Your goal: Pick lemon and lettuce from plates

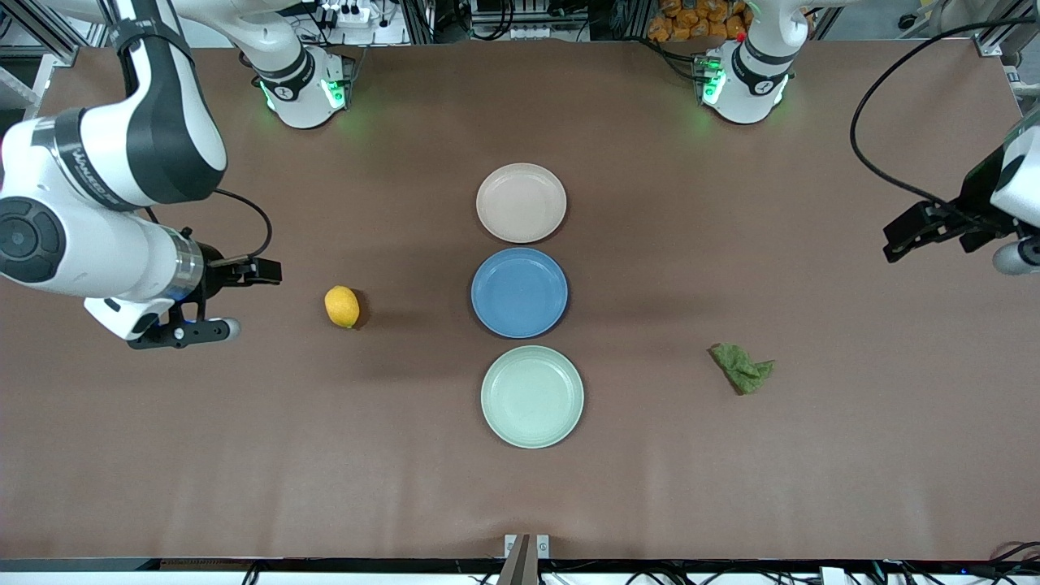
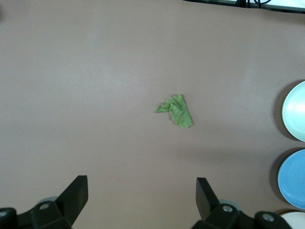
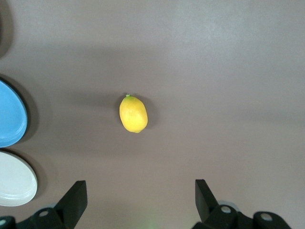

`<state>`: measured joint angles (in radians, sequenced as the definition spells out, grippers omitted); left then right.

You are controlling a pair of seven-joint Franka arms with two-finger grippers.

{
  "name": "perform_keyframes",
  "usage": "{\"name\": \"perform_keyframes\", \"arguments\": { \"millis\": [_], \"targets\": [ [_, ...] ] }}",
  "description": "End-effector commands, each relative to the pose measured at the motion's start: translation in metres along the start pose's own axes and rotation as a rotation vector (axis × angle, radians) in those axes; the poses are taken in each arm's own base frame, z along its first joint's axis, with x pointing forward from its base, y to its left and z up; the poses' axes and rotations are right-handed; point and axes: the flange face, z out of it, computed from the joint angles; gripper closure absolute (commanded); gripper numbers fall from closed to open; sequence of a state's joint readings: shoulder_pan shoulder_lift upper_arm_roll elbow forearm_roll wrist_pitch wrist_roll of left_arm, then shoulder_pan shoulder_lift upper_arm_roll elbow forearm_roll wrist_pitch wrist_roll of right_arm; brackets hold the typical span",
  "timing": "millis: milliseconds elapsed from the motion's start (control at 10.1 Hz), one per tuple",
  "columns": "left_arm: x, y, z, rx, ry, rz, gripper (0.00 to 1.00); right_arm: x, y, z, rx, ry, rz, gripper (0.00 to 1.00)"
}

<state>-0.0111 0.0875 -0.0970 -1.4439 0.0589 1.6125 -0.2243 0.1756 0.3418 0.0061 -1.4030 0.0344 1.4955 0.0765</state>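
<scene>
The right gripper (image 1: pixel 207 305) hangs with its fingers spread wide over bare table near the right arm's end, and the lemon (image 1: pixel 342 306) lies on the brown table (image 1: pixel 244 455) just inward of it, toward the row of plates. From the right wrist view the lemon (image 3: pixel 133 114) sits centred ahead of the two open fingers, its long axis pointing away from the gripper, so I judge a straight advance and descent would bring the fingers down across its narrow width. The left gripper (image 1: pixel 898 244), also wide open as the left wrist view shows, hangs over the left arm's edge of the table. The lettuce (image 1: pixel 742 368) lies well apart from it, inward and nearer the front camera. In the left wrist view the lettuce (image 2: pixel 176 110) is a crumpled scrap lying flat and slantwise. Each arm is plainly nearer its own item. All three plates stand empty in a line down the middle: the white plate (image 1: pixel 521 202), the blue plate (image 1: pixel 519 292) and the green plate (image 1: pixel 532 396). Neither item rests on a plate. The table is flat and open around both items.
</scene>
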Motion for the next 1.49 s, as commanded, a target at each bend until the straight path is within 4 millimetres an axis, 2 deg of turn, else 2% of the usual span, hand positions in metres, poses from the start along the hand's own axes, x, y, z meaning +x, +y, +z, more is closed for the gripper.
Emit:
{"name": "perform_keyframes", "arguments": {
  "millis": [0, 99, 198, 397, 496, 595, 794, 992, 1191, 1389],
  "targets": [
    [-0.013, 0.000, -0.013, 0.000, 0.005, 0.017, 0.00, -0.017, 0.009, -0.018, -0.016, 0.002, 0.012, 0.00],
    [-0.019, 0.000, -0.022, 0.000, 0.013, 0.018, 0.00, -0.019, 0.017, -0.022, -0.017, 0.001, 0.021, 0.00],
    [-0.023, 0.000, -0.026, 0.001, 0.010, 0.019, 0.00, -0.017, 0.018, -0.024, -0.019, 0.009, 0.018, 0.00],
    [-0.027, -0.001, -0.028, 0.008, -0.010, 0.022, 0.00, -0.011, 0.025, -0.023, -0.014, 0.029, 0.030, 0.00],
    [-0.036, -0.004, -0.041, 0.008, 0.005, 0.025, 0.00, -0.012, 0.028, -0.037, -0.018, 0.070, 0.042, 0.00],
    [-0.039, -0.006, -0.044, 0.008, 0.005, 0.031, 0.00, -0.013, 0.039, -0.049, -0.013, 0.096, 0.060, 0.00],
    [-0.041, -0.007, -0.038, 0.014, -0.019, 0.044, 0.00, -0.016, 0.046, -0.054, -0.025, 0.101, 0.072, 0.00],
    [-0.040, -0.007, -0.037, 0.014, -0.021, 0.067, 0.00, -0.028, 0.051, -0.072, -0.023, 0.129, 0.071, 0.00],
    [-0.038, -0.018, -0.037, 0.013, -0.021, 0.093, 0.00, -0.034, 0.048, -0.079, -0.030, 0.142, 0.076, 0.00],
    [-0.037, -0.022, -0.037, 0.014, -0.021, 0.101, 0.00, -0.052, 0.056, -0.102, -0.022, 0.186, 0.080, 0.00]
  ]
}}
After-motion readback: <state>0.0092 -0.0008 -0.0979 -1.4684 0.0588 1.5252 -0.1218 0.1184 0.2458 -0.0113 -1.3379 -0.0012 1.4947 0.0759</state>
